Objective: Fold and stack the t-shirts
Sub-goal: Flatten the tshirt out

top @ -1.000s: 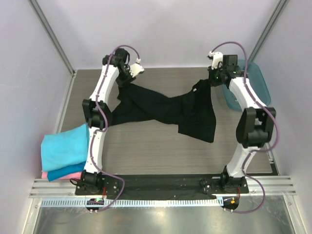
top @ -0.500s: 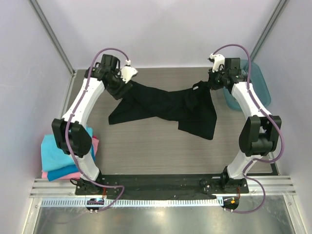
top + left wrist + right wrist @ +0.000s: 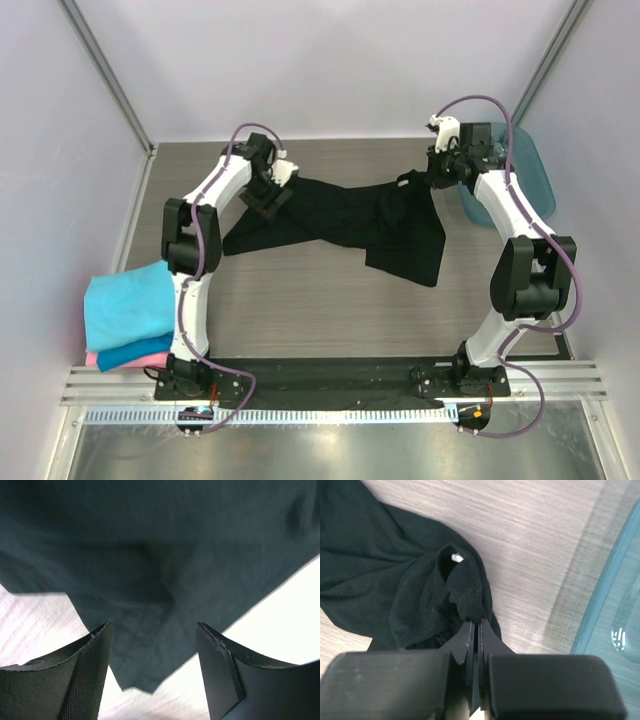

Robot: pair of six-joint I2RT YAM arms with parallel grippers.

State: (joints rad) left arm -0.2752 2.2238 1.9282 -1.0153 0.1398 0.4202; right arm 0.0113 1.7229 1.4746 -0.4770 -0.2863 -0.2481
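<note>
A large black t-shirt (image 3: 350, 215) lies stretched across the middle of the table, its right end lifted. My right gripper (image 3: 432, 172) is shut on a bunched fold of its cloth (image 3: 470, 602) near the collar, beside the white neck tag (image 3: 455, 557). My left gripper (image 3: 270, 193) hovers open over the shirt's left end. In the left wrist view its fingers (image 3: 90, 670) stand wide apart over a corner of the black cloth (image 3: 145, 645), gripping nothing. Folded turquoise (image 3: 130, 303), blue (image 3: 135, 355) and pink (image 3: 98, 358) t-shirts are stacked at the table's left front.
A translucent teal plastic tray (image 3: 530, 165) stands at the back right, close behind the right gripper; its rim (image 3: 605, 600) shows in the right wrist view. Bare grey tabletop (image 3: 300, 300) lies in front of the black shirt. Walls enclose the table on three sides.
My left gripper has opened and let go of the shirt's left end, which now lies flatter on the table. The left arm swung outward and back. The right gripper kept its grip.
</note>
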